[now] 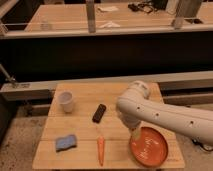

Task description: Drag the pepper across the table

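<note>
Slim orange pepper (100,150) lies on the wooden table (80,125) just beside the orange plate (155,150); probably light, firm, smooth-skinned, best pinched across its thicker half; the gripper (135,133), spread and empty, hangs over that plate's pepper-side rim.

Bare table (118,142) between pincer (136,133) and pepper (100,149)

The arm (167,114) hides most of the gripper (136,134); only its tip shows at the left rim of the plate (159,158). Cut off rightward, the arm covers part of the right edge of the table (80,126).
</note>
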Robot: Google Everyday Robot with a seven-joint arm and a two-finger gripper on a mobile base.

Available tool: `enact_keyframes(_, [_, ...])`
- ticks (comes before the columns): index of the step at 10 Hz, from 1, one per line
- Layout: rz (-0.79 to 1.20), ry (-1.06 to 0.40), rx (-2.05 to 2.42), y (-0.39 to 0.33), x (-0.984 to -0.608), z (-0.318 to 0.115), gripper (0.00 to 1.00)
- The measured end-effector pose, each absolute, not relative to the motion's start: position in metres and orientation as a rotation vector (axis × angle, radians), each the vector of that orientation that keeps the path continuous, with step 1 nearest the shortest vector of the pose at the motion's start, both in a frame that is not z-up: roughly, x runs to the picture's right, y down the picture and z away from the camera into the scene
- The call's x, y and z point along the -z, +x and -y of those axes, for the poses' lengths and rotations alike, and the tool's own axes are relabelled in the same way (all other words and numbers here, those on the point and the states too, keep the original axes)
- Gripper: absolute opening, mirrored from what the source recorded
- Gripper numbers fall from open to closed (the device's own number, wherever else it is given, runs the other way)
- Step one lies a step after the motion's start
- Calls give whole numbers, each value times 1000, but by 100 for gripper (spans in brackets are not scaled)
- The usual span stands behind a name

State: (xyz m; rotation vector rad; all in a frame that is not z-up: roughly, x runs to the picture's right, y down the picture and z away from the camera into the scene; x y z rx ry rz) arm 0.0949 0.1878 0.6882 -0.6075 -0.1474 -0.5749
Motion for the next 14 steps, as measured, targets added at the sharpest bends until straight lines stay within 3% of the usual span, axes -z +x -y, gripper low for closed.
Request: enact_keyframes(14, [246, -618, 930, 36, -711, -232, 80])
